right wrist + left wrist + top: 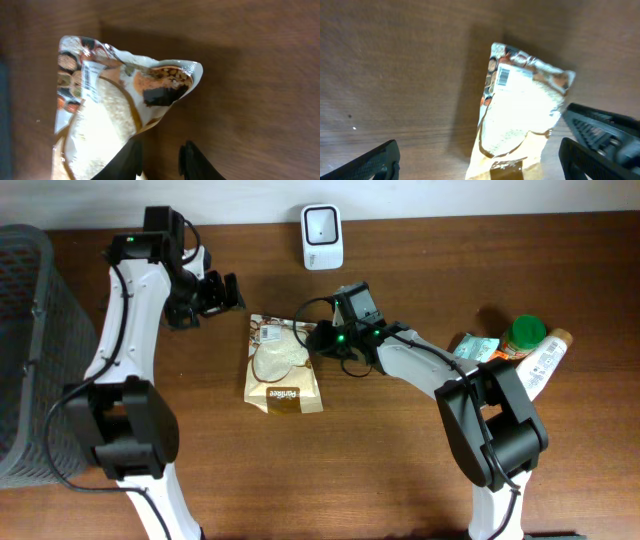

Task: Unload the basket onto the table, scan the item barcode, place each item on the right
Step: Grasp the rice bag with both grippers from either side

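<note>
A: Which step?
B: Grasping. Right claw (161, 147), narrowed, sits at the edge of the bag (283, 365), flat on the table (390, 480); pinched or not, I cannot tell. Left claw (218, 292) gapes, empty.
A: Next?
B: Lift it, face its barcode (504, 76) to the scanner (322, 236) beyond.

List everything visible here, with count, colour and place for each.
pouch: one, white and brown, table centre
scanner: one, white, far edge
basket: one, grey, left edge
jar: one, green lid, right side
bottle: one, white, beside the jar
packet: one, teal, beside the jar
table: one, brown, underneath
left end effector: one, black, open, near pouch
right end effector: one, black, at pouch's far right corner
</note>
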Robot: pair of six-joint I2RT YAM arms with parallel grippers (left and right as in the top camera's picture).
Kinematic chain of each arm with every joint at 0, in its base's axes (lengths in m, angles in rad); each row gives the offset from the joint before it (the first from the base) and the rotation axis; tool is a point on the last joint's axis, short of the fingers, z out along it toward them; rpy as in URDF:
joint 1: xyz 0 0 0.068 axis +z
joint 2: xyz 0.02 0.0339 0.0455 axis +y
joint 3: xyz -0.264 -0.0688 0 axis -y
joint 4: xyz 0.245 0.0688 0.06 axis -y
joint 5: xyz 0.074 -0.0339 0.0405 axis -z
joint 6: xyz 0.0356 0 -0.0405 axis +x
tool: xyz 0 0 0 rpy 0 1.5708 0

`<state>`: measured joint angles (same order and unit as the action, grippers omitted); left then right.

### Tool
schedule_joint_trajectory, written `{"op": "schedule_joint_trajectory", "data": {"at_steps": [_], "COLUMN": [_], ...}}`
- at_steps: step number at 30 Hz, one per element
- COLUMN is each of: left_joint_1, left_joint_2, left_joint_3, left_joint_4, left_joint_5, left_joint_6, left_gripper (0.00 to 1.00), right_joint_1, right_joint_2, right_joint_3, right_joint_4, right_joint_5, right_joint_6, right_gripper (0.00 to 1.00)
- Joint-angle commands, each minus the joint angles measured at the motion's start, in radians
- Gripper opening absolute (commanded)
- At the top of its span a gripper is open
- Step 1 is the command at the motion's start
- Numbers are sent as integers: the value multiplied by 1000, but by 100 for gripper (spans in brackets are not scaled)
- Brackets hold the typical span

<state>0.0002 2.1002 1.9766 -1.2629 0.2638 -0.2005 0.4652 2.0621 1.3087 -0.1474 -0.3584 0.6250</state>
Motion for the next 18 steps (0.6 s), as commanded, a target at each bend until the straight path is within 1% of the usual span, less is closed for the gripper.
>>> {"op": "schedule_joint_trajectory", "data": {"at_steps": [1, 3, 5, 7, 8, 9, 10, 11, 13, 15, 18], "left_joint_1": [-19, -29, -40, -51, -57, -61, -64, -68, -76, -79, -82], "left_joint_2": [73, 93, 109, 124, 135, 144, 157, 171, 217, 247, 293], "left_joint_3": [1, 1, 1, 1, 1, 1, 1, 1, 1, 1, 1], "left_joint_4": [-33, -36, -33, -24, -11, -2, 5, 10, 23, 28, 43], "left_joint_5": [-10, -10, -10, -8, 5, 25, 46, 66, 127, 161, 168], "left_joint_6": [20, 21, 24, 24, 24, 24, 24, 25, 76, 87, 87], "left_gripper": [98, 91, 67, 40, 18, 2, 0, 0, 0, 0, 0], "right_joint_1": [-26, -69, -106, -126, -126, -126, -124, -124, -124, -124, -124], "right_joint_2": [11, 11, 11, 11, 11, 11, 11, 11, 11, 11, 11], "right_joint_3": [-2, -2, -2, -2, -2, -2, -2, -2, -2, -2, -2], "right_joint_4": [2, 2, -2, -10, -14, -15, -15, -15, -20, -23, -32], "right_joint_5": [-104, -206, -287, -328, -330, -330, -328, -329, -327, -327, -327], "right_joint_6": [-71, -71, -71, -72, -81, -91, -94, -93, -93, -93, -93], "right_gripper": [32, 32, 32, 32, 32, 32, 32, 32, 32, 32, 32]}}
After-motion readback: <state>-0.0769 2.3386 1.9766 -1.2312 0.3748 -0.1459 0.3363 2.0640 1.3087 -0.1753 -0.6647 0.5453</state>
